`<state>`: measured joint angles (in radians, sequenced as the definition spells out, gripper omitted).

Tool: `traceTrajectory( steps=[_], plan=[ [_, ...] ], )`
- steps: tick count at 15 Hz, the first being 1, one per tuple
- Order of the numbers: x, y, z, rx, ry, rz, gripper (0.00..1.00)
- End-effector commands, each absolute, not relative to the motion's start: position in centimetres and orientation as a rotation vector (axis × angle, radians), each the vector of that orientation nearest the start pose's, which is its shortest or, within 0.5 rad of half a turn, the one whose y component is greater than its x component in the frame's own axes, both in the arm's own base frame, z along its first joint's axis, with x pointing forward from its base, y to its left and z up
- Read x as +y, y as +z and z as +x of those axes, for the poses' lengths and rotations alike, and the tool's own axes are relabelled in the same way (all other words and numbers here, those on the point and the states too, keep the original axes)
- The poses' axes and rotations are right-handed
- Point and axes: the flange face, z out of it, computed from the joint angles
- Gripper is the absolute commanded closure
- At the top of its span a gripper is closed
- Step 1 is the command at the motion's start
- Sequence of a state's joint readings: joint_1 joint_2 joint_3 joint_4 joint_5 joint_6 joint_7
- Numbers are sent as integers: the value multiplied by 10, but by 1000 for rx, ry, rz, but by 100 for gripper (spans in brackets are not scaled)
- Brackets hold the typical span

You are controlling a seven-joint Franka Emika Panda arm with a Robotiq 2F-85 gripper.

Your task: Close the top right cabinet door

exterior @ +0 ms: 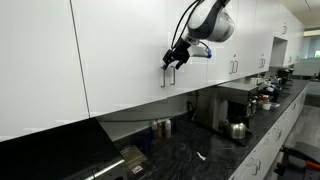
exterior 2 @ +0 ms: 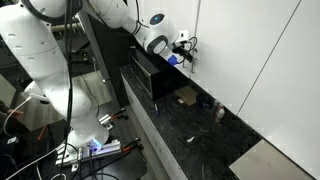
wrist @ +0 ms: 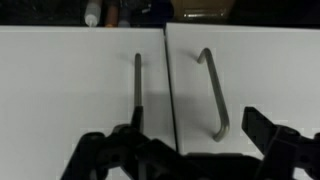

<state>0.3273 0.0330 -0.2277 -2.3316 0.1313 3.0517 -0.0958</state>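
The black Robotiq gripper [exterior: 177, 57] is hovering close in front of the tall, narrow, glossy white top right cabinet door [exterior: 205, 75], which is hanging in the row of white upper cabinets above the dark speckled stone counter [exterior: 180, 160]. In the wrist view the jaws are standing spread open and holding nothing, while a slim silver bar handle [wrist: 137, 90] and a curved silver bar handle [wrist: 215, 95] are showing on either side of the seam between two white panels
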Motion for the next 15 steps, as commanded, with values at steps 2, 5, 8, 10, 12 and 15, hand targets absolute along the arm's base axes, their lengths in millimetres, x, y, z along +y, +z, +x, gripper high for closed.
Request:
traceTrajectory(
  steps=[2,5,8,10,12,15],
  plan=[
    [47,430,500,-118,-771,-3084,0],
    [72,457,459,-135,-612,-3168,0],
    [100,482,415,-229,-419,-3126,0],
    [113,496,388,-290,-299,-3080,0],
    [118,509,365,-319,-209,-3042,0],
    [115,524,341,-317,-125,-3018,0]
  ],
)
